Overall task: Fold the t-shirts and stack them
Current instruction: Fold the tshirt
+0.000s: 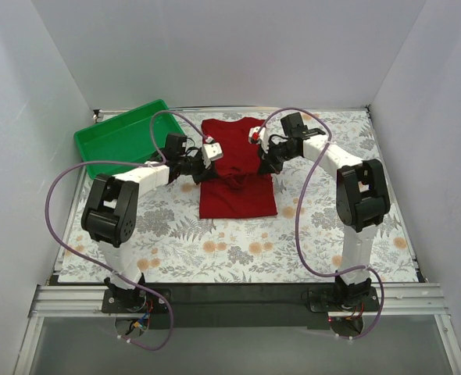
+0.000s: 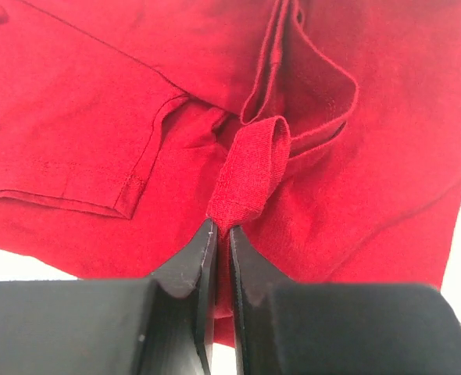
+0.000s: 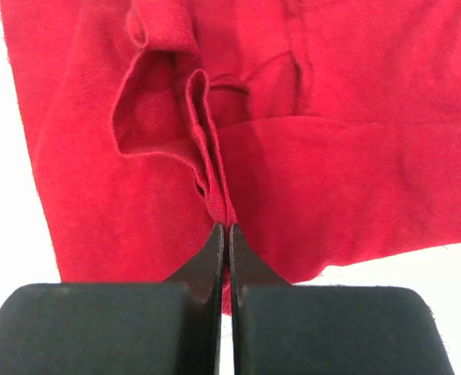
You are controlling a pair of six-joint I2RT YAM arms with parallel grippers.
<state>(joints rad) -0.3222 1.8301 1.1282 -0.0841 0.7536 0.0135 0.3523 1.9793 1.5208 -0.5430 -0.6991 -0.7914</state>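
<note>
A dark red t-shirt (image 1: pixel 238 183) lies partly folded in the middle of the table. My left gripper (image 1: pixel 201 173) is shut on a fold of its left edge; in the left wrist view a loop of red fabric (image 2: pixel 250 172) sticks out from between the fingers (image 2: pixel 190 266). My right gripper (image 1: pixel 263 166) is shut on a fold of its right edge; in the right wrist view a pinched ridge of fabric (image 3: pixel 211 168) runs up from the fingers (image 3: pixel 250 269). Both hold the cloth lifted a little above the lower part of the shirt.
A green plastic tray (image 1: pixel 121 139) stands at the back left, just behind my left arm. The table carries a floral-patterned cloth (image 1: pixel 238 246). White walls close in the left, back and right sides. Purple cables loop off both arms.
</note>
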